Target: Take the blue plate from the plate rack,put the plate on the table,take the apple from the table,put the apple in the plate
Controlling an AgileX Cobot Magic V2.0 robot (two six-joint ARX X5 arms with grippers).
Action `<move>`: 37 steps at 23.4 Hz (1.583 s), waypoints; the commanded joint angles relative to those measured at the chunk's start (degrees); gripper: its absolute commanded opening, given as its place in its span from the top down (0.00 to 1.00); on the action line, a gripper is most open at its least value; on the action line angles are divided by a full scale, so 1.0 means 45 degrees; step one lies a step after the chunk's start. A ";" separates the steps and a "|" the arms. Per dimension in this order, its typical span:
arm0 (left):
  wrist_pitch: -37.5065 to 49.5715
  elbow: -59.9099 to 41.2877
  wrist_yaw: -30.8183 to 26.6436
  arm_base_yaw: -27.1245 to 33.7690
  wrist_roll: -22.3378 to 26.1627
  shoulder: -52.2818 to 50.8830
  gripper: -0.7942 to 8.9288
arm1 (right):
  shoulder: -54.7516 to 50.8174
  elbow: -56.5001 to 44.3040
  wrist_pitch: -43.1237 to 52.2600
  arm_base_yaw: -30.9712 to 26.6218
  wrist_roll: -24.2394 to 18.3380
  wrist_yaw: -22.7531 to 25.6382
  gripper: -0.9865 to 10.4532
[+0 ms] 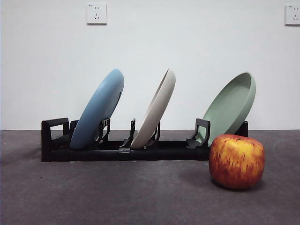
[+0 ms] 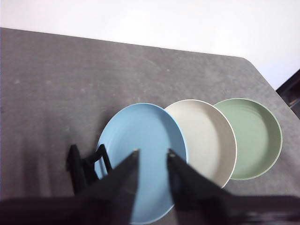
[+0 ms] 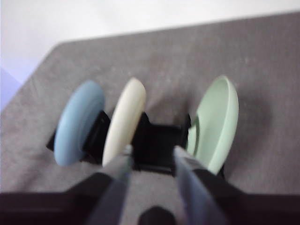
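Nearest the front camera, the apple (image 1: pixel 236 161) sits on the table (image 1: pixel 117 197), before the plate rack (image 1: pixel 140 149), which holds three tilted plates. From the left wrist, the open left gripper (image 2: pixel 152 153) hovers over the blue plate (image 2: pixel 140 145). From the right wrist, the open right gripper (image 3: pixel 152 151) faces the rack's middle.

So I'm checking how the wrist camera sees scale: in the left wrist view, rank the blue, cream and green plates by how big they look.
1. Blue plate, though it lies nearest the camera.
2. Cream plate and green plate: too alike to rank, cream partly hidden.
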 commanded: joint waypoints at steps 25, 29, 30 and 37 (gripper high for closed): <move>0.0559 0.2744 -0.2939 -0.4629 -0.0282 0.7528 0.66 | 0.0792 0.0010 -0.1753 -0.0015 -0.0107 -0.0306 0.66; 0.0573 0.2744 -0.2851 -0.4949 0.0068 0.7562 0.79 | 0.0792 0.0010 -0.1753 -0.0015 -0.0107 -0.0301 0.67; 0.0471 0.2744 -0.2783 -0.5008 0.0282 0.7562 0.91 | 0.0792 0.0010 -0.1753 -0.0015 -0.0107 -0.0296 0.67; -0.1064 0.3585 -0.2720 -0.5221 0.0525 0.7460 0.93 | 0.0792 0.0010 -0.1768 -0.0019 -0.0121 -0.0243 0.67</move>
